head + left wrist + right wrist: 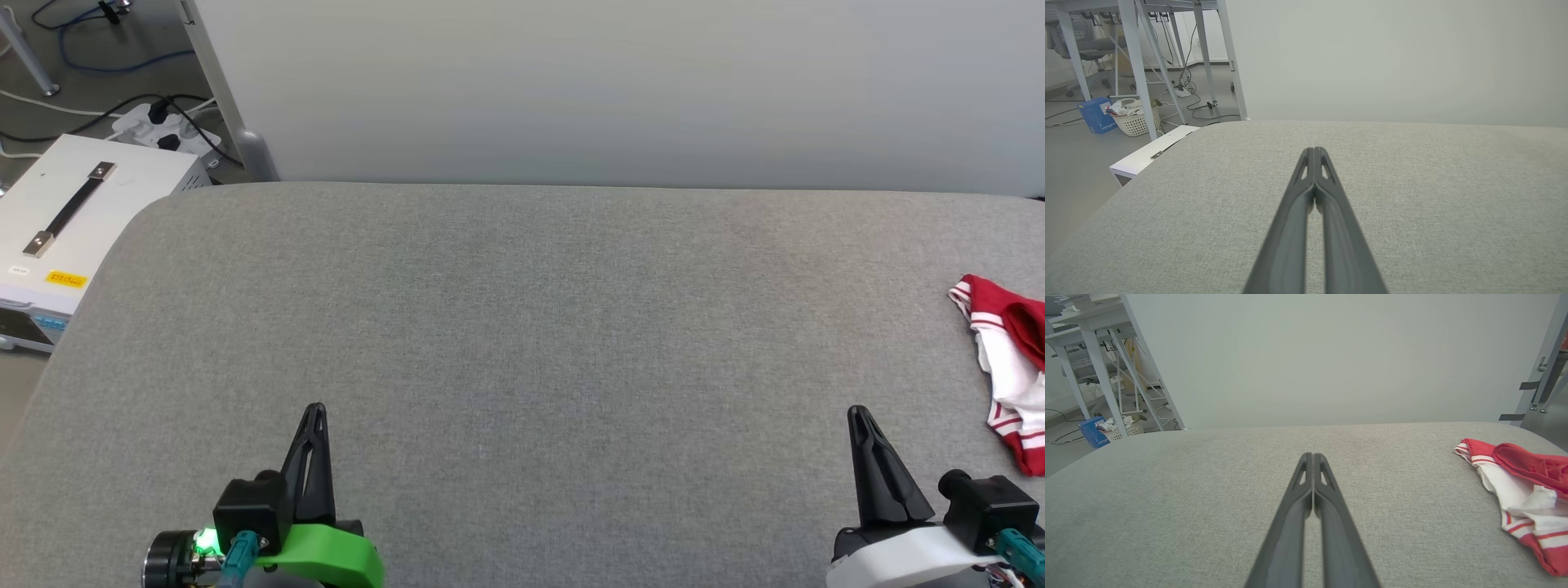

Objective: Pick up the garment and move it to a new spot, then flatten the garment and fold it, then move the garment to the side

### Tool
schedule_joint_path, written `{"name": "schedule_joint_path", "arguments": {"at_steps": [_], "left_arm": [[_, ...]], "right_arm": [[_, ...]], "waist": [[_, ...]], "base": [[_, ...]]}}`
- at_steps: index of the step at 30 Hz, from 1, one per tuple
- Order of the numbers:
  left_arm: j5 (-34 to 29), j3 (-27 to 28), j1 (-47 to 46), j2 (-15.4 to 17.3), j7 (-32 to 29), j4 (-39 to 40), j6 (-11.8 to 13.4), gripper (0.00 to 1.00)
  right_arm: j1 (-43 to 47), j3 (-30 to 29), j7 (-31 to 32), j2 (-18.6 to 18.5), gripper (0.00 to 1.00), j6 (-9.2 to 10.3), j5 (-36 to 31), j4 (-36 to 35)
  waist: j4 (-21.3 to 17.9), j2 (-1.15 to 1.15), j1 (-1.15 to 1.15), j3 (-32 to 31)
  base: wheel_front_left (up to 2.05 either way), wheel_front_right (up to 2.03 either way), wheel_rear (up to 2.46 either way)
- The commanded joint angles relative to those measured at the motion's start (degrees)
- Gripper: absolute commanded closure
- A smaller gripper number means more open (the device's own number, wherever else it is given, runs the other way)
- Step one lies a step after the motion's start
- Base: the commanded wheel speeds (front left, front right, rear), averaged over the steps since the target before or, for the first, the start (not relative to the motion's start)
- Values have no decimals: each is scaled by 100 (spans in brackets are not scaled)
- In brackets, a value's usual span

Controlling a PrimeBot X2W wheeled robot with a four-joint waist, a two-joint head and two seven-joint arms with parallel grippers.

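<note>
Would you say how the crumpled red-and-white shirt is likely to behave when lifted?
The crumpled red-and-white shirt lies in soft folds, so it will probably droop and unfold when lifted. It looks thin, so likely light. Pushed, it may bunch on the textured grey cloth surface.

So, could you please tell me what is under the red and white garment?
The garment lies crumpled directly on the grey fabric-covered surface, at its right side. Whether anything is tucked beneath its folds cannot be seen; the cloth hides that patch.
</note>
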State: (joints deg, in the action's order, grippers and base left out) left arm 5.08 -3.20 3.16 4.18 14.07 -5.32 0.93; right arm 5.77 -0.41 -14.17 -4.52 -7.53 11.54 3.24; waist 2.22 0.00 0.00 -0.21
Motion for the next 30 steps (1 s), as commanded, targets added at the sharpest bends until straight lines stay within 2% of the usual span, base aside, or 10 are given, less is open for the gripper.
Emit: {"name": "schedule_joint_path", "arguments": {"at_steps": [1, 30], "left_arm": [[-29, 18, -17, -6, -32, 21, -5, 100], [-160, 101, -99, -40, -409, 161, -29, 100]], "right_arm": [[-33, 2, 38, 8, 100, 0, -62, -18], [-182, 13, 416, 51, 100, 1, -362, -102]], "waist": [[-3, 0, 0, 0], [-63, 0, 0, 6]], "base": [[0, 0, 0], [0, 0, 0]]}}
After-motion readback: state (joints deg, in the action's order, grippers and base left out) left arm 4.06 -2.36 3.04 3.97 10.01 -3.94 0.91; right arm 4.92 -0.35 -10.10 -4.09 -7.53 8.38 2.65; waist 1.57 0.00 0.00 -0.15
